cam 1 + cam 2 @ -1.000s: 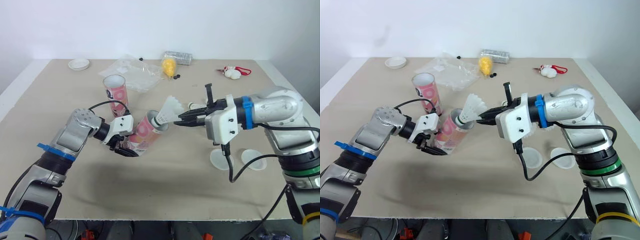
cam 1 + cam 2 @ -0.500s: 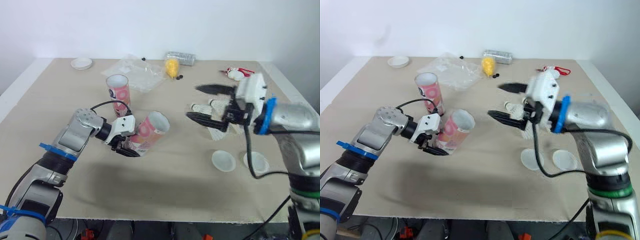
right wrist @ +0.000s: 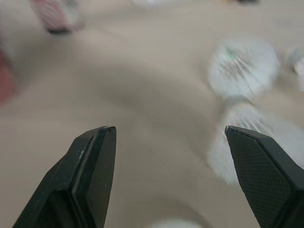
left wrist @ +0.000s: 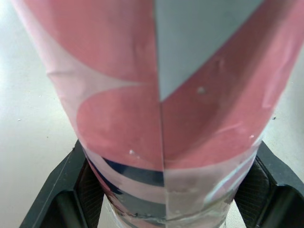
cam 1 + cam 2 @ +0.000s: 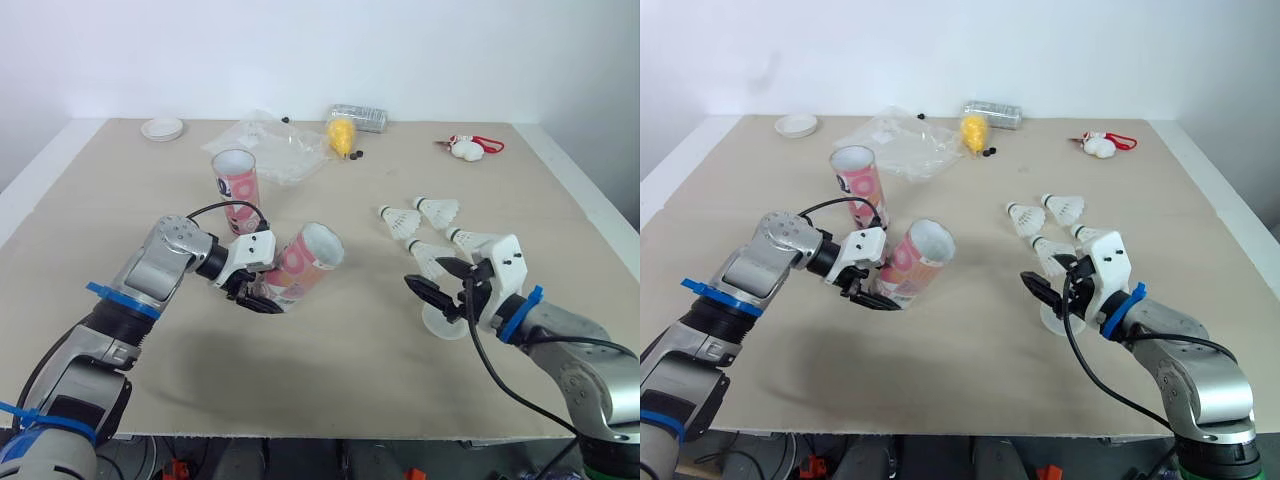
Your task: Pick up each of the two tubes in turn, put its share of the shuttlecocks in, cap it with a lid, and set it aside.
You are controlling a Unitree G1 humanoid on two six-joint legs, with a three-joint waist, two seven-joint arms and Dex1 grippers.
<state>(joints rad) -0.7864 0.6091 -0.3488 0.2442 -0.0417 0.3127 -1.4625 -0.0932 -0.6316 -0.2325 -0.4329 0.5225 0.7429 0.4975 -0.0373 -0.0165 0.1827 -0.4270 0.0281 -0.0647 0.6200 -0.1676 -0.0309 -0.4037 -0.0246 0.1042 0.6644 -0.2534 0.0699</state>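
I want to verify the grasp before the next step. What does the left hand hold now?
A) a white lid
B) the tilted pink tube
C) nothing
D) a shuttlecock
B: the left hand is closed on the lower end of the tilted pink tube, with a finger on each side.

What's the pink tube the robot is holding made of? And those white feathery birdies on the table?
The pink tube in the left gripper looks like printed cardboard or stiff paper with a slight sheen: a straight seam runs down its side in the left wrist view. The shuttlecocks have white skirts on small rounded heads. Whether they are feather or plastic, I can't tell.
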